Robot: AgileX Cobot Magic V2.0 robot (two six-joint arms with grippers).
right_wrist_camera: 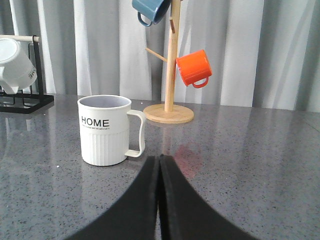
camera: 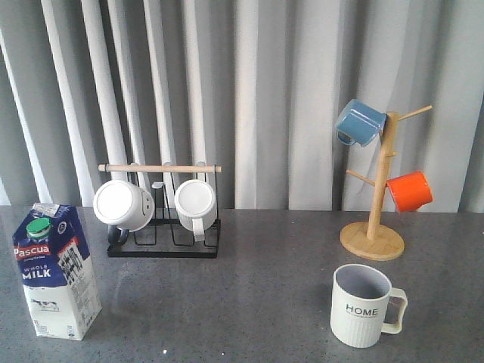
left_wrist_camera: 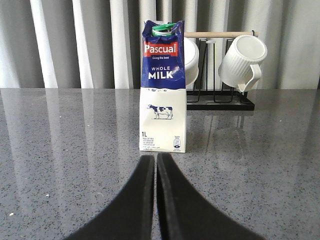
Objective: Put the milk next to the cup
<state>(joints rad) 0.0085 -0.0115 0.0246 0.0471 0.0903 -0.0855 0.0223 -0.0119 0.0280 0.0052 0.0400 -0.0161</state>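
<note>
While upright, milk (camera: 56,270), blue-and-white, green-capped

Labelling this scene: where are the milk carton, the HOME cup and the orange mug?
milk carton (camera: 54,278), front view, blue front face.
HOME cup (camera: 361,311), front view, ribbed side.
orange mug (camera: 409,190), front view, outer wall.

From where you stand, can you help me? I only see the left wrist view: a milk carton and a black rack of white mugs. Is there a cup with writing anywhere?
Observer: Yes. The cup lettered HOME stands upright at the front right of the table, far from the milk at the front left.
Operator: Anything else over there?
Observer: Behind the cup a wooden mug tree holds a blue mug and an orange mug.
Operator: What is the other arm doing?
Observer: The right gripper is shut, holding nothing, pointed level across the table, just right of the cup's handle in its wrist view.
</note>
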